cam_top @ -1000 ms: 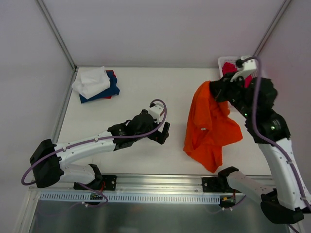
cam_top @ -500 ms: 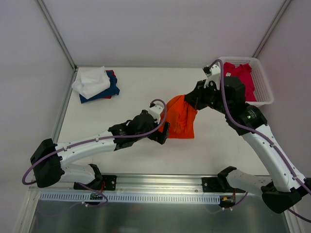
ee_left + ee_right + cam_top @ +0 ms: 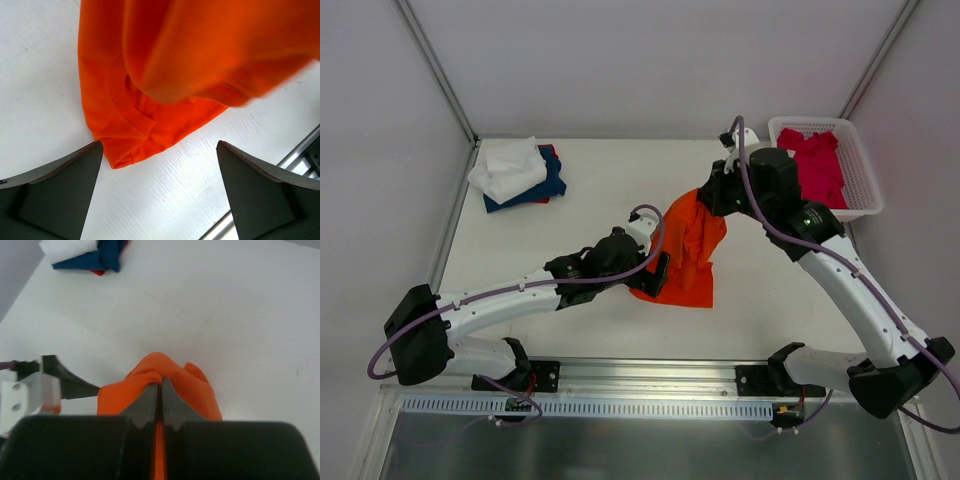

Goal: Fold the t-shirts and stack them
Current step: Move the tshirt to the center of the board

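Note:
My right gripper (image 3: 708,195) is shut on the top of the orange t-shirt (image 3: 687,250), which hangs bunched with its lower part resting on the table; its closed fingers pinch the cloth (image 3: 170,377) in the right wrist view. My left gripper (image 3: 658,272) is open and empty, low over the table at the shirt's left lower edge; the shirt's hem (image 3: 125,125) lies just ahead of its fingers (image 3: 60,185). A white t-shirt (image 3: 508,167) lies on a navy blue one (image 3: 542,185) at the back left. A crimson-pink t-shirt (image 3: 817,165) lies in the basket.
A white mesh basket (image 3: 860,170) stands at the back right corner. The white and navy pile (image 3: 87,255) also shows in the right wrist view at the far left. The metal rail (image 3: 650,375) runs along the near table edge.
My right gripper has carried the orange t-shirt from the right side leftward to the table's middle and lowered it, so its lower part now rests beside the left gripper. The left arm has stayed still.

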Controlling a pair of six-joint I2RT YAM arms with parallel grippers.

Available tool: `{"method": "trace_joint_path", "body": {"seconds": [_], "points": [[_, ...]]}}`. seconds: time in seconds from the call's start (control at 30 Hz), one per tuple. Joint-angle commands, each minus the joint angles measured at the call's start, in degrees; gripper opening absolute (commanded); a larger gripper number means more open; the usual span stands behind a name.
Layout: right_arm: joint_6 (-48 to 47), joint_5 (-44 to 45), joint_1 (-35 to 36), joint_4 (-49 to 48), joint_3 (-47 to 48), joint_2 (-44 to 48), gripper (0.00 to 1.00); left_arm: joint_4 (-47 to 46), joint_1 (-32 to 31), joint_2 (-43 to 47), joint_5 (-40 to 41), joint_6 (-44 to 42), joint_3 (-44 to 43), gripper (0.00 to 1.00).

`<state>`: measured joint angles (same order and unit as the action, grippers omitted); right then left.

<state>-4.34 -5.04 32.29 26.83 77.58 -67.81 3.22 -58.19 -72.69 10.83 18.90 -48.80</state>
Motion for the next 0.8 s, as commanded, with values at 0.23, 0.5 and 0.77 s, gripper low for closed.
{"method": "trace_joint_path", "body": {"seconds": [0.23,0.5,0.77], "points": [[-6.73,16.80,-0.65,-3.89,7.14,-12.51,0.00,-1.64,-0.61,0.26,-0.02,0.88,-1.13,0.99],[-5.60,20.51,-3.90,-9.07,10.83,-21.12,0.00,-1.64,-0.69,0.61,0.33,1.06,-0.60,0.99],[-3.75,21.12,-8.56,-14.08,17.32,-30.52,0.00,-1.64,-0.69,0.70,0.68,1.06,-0.07,0.99]]}}
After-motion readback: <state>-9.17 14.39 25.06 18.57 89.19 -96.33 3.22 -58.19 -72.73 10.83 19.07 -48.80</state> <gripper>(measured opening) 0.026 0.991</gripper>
